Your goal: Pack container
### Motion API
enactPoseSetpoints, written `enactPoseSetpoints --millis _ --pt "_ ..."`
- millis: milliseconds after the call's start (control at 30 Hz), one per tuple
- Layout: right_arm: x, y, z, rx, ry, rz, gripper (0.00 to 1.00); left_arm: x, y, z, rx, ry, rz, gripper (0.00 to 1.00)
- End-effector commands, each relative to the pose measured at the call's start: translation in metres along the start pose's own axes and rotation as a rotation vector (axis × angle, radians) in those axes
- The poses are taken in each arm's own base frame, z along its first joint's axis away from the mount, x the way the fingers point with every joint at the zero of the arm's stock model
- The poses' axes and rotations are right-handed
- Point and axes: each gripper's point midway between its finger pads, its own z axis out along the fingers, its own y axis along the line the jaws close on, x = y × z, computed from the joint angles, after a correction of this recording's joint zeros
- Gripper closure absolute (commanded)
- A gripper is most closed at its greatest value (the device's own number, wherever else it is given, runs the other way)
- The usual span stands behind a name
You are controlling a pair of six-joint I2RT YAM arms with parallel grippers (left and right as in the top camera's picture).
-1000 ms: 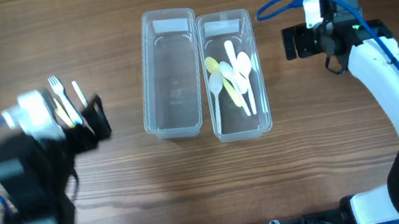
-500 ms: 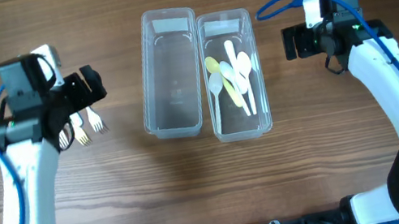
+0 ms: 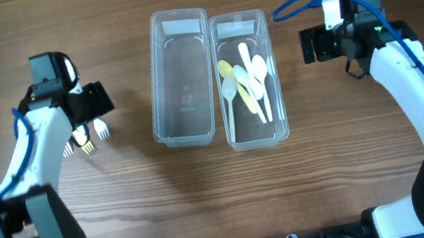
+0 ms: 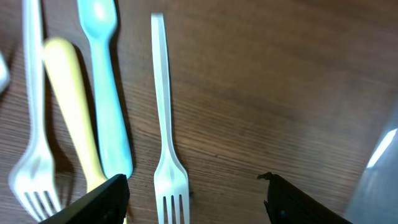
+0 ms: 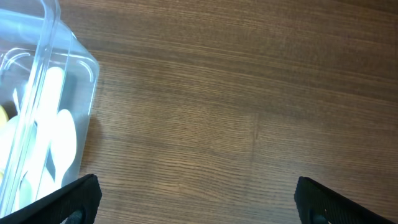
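Two clear containers stand side by side in the middle: the left one [image 3: 180, 79] is empty, and the right one [image 3: 248, 78] holds several white and yellow spoons. Loose forks [image 3: 86, 141] lie on the table at the left. My left gripper [image 3: 90, 105] is open just above them. In the left wrist view a white fork [image 4: 165, 124] lies between my open fingers [image 4: 106, 200], with a blue utensil [image 4: 106, 81], a yellow one [image 4: 71, 118] and another white fork [image 4: 32, 124] to its left. My right gripper [image 3: 314, 44] is open and empty, right of the spoon container [image 5: 37, 124].
Bare wooden table [image 3: 208, 198] lies in front of the containers and around the right gripper [image 5: 199, 205]. The left container's edge shows at the right of the left wrist view [image 4: 382, 162].
My left arm has come down over the loose forks. The right arm and both containers have not moved.
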Motion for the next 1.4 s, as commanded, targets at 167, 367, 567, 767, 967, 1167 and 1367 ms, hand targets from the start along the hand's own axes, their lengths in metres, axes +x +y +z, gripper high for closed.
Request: enactPoseSetpoints --millis 167,367,567,767,967,1167,1367 --pt "-0.002 -0.003 -0.002 0.018 -0.008 -0.012 0.00 0.005 0.004 0.029 -0.027 0.042 0.000 0.30" --pt "-0.002 -0.003 -0.002 0.018 -0.008 -0.012 0.00 -0.002 0.002 0.036 -0.021 0.016 -0.011 0.32" --pt "-0.002 -0.003 -0.002 0.018 -0.008 -0.012 0.00 -0.007 0.005 0.037 -0.024 -0.005 -0.017 0.32" --pt "-0.002 -0.003 -0.002 0.018 -0.008 -0.012 0.00 -0.005 0.009 0.044 -0.028 0.007 -0.026 0.35" --pt "-0.002 -0.003 -0.002 0.018 -0.008 -0.012 0.00 0.014 0.013 0.063 -0.046 0.082 -0.027 0.30" --pt "-0.002 -0.003 -0.002 0.018 -0.008 -0.012 0.00 0.018 0.014 0.069 -0.052 0.097 -0.064 0.33" --pt "-0.002 -0.003 -0.002 0.018 -0.008 -0.012 0.00 0.019 0.015 0.070 -0.053 0.103 -0.067 0.51"
